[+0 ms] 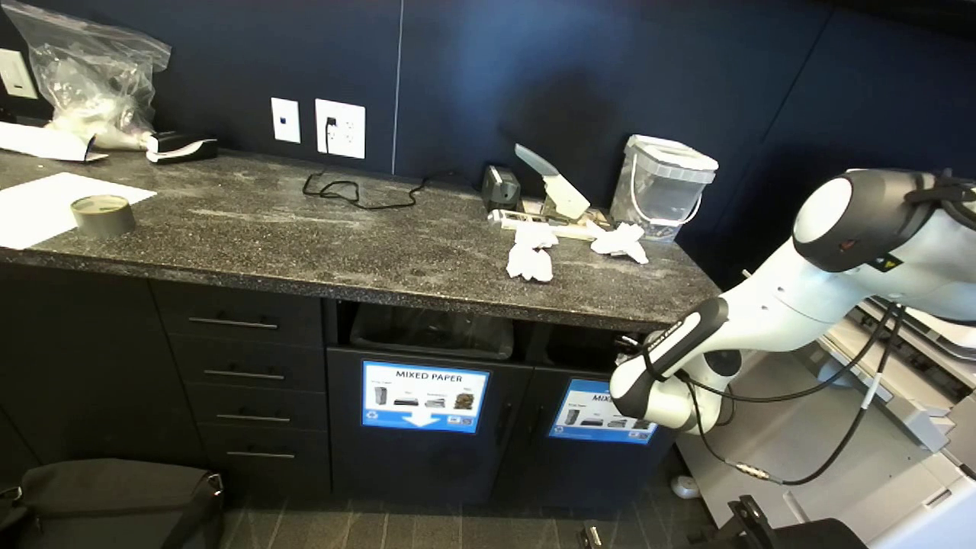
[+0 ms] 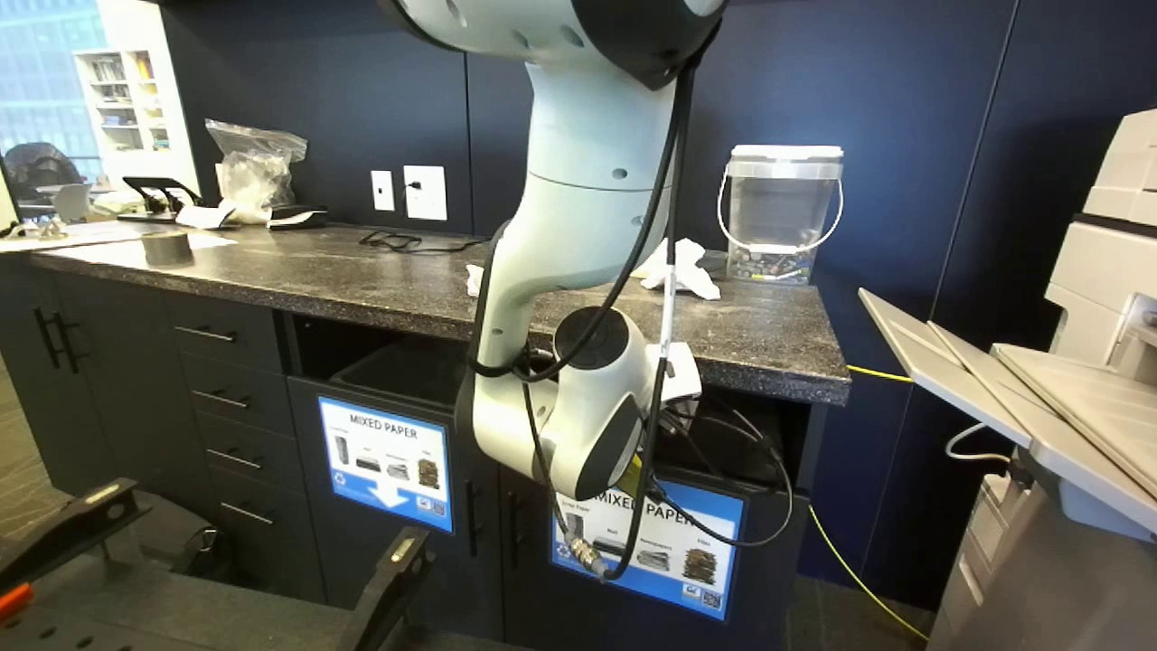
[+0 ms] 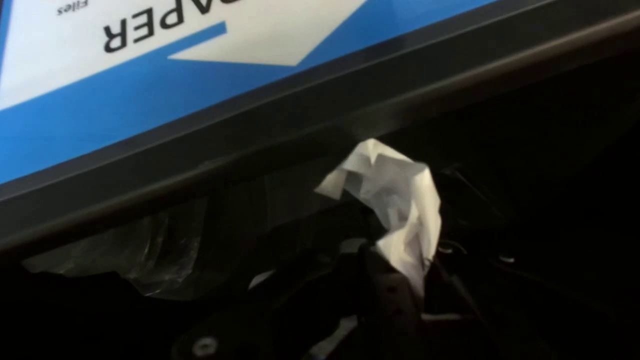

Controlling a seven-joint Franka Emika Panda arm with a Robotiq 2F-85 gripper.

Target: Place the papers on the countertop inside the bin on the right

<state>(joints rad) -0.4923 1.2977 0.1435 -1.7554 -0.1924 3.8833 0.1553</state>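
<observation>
– Where's the wad [image 3: 410,205]?
– At the dark opening of the bin [image 1: 568,469], the right-hand one; how deep, I can't tell. The jaws are clamped on its narrow end, the rest sticking out free.
– How should it handle?
– Very light, I'd say, soft and springy, not slippery. Squeezing shouldn't hurt it, but a thin corner could snag on the bin's edge or tear. Parting the jaws wide ought to free it, unless a fold clings.
– How does it look?
– White, thin, sharply creased, curled over like a hook, with grey shade in its hollow.
– And the others?
– On the bench [image 1: 343,252]. A spiky scrap [image 1: 619,242] lies near the tub [image 1: 667,187]. A rounder scrap [image 1: 529,264] lies nearer the front, with a white lump [image 1: 537,235] right behind it; I can't tell whether those two are one piece.
– Where would you grip them?
– By a raised fold near the middle, coming straight down. Flat corners would probably bend away from the jaws, and a shallow pinch might pull off just a shred.
</observation>
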